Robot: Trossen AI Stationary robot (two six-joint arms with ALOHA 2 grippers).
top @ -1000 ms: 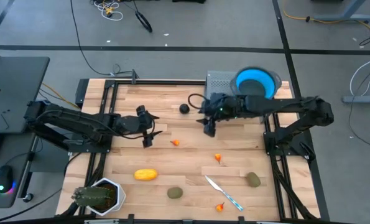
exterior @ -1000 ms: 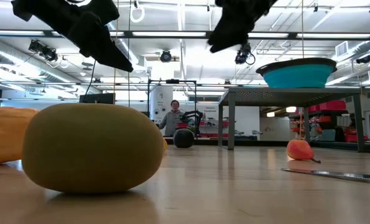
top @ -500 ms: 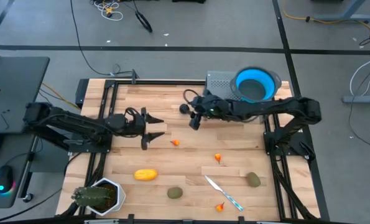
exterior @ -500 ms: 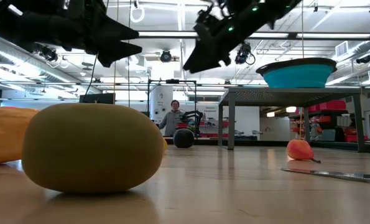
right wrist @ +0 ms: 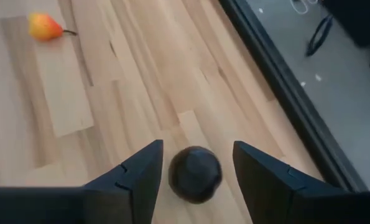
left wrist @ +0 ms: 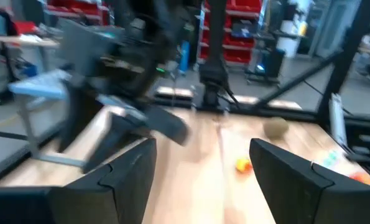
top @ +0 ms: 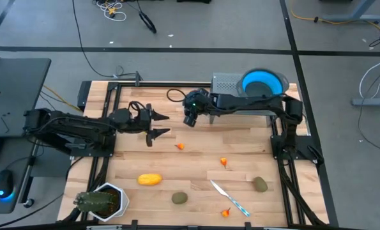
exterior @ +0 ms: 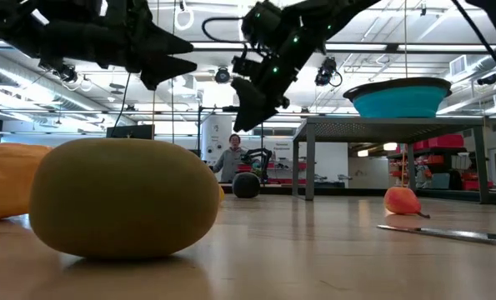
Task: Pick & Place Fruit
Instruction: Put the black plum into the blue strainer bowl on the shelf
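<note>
My right gripper (right wrist: 194,163) hangs half open over the black ball (right wrist: 195,174) — ball between my fingers.

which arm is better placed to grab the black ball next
Right. The right gripper hangs directly over the black ball, whose wrist view shows it framed between the open fingers. The left gripper is open too, but sits off to the side, nearer a small orange bit.

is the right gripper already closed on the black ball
No, the right gripper is open, and in the right wrist view the black ball sits on the table between its two spread fingers, with a gap showing on each side.
</note>
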